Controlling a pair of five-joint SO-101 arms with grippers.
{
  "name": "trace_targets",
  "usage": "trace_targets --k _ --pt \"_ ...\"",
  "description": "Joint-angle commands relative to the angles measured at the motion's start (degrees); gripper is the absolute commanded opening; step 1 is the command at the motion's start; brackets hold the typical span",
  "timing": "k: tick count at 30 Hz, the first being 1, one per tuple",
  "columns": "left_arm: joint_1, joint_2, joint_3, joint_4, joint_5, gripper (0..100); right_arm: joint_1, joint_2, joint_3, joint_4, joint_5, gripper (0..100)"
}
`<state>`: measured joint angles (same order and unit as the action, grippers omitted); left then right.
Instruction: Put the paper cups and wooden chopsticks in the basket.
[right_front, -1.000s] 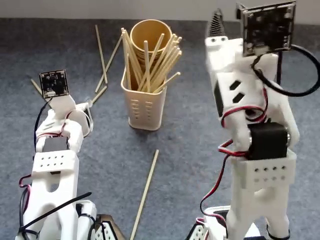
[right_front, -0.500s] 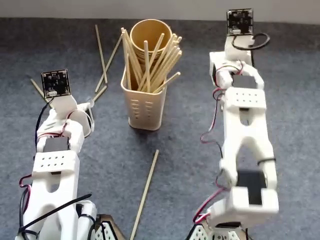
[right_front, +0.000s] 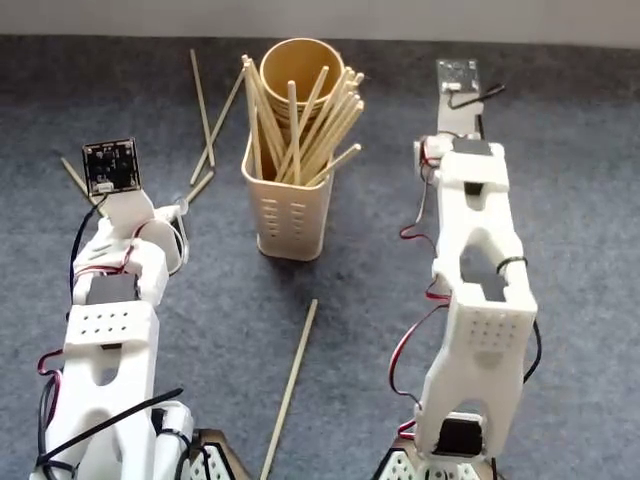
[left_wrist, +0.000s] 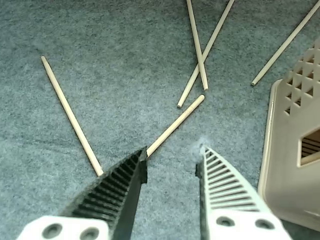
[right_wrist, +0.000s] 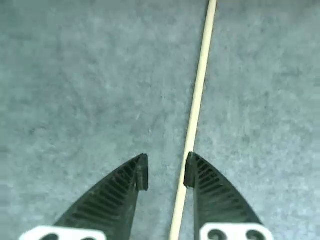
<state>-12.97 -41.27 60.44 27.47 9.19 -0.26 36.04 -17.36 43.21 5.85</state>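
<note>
1. Since 1.0 s ago the R arm has gone from a raised, folded pose to lying stretched out low toward the far side of the surface. L arm unchanged.
2. R gripper: part open, narrow gap, nothing clamped, aimed down at the surface.
3. Key relation: the chopstick lies flat, long axis approx in line w/ the fingers, not across them. It sits off-centre in the gap, hugging one finger's inner edge; can't tell if touching.
4. Judgement: a small sideways shift to centre it, then lower and close. R arm is clearly the nearer one for this stick.
5. L gripper: open wider, empty, over the surface. The second chopstick lies diagonal just ahead, its end near the dark fingertip.
6. Basket stands btw the arms, holding a paper cup and many sticks. The near chopstick lies loose toward the arm bases.
</note>
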Motion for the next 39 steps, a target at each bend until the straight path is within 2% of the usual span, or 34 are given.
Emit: trace_targets --k 1,7,22,24,26,27,30,35,39 --pt "0.75 -1.54 -0.22 -0.97 0.0 19 2.33 0.57 -2.68 0.13 -0.26 13.5" --pt "0.84 -1.54 -0.22 -0.97 0.0 19 5.14 1.27 -3.03 0.04 -0.18 13.5" --pt "0.84 -1.54 -0.22 -0.97 0.0 19 2.68 12.0 -8.92 0.31 -0.18 13.3" --pt "0.84 -1.54 -0.22 -0.97 0.0 19 3.03 13.49 -10.86 0.4 -0.18 9.7" --pt "0.84 -1.54 -0.22 -0.97 0.0 19 3.38 14.29 -11.74 0.4 -0.18 0.0" --pt "0.84 -1.54 -0.22 -0.97 0.0 19 3.56 14.46 -12.0 1.01 -0.18 0.5" --pt "0.84 -1.54 -0.22 -0.97 0.0 19 3.74 14.37 -13.93 6.73 -0.18 0.3" --pt "0.84 -1.54 -0.22 -0.97 0.0 19 4.7 14.11 -25.71 18.42 -1.05 0.5" --pt "0.84 -1.54 -0.22 -0.97 0.0 19 5.76 10.51 -40.22 26.77 -8.62 0.5"
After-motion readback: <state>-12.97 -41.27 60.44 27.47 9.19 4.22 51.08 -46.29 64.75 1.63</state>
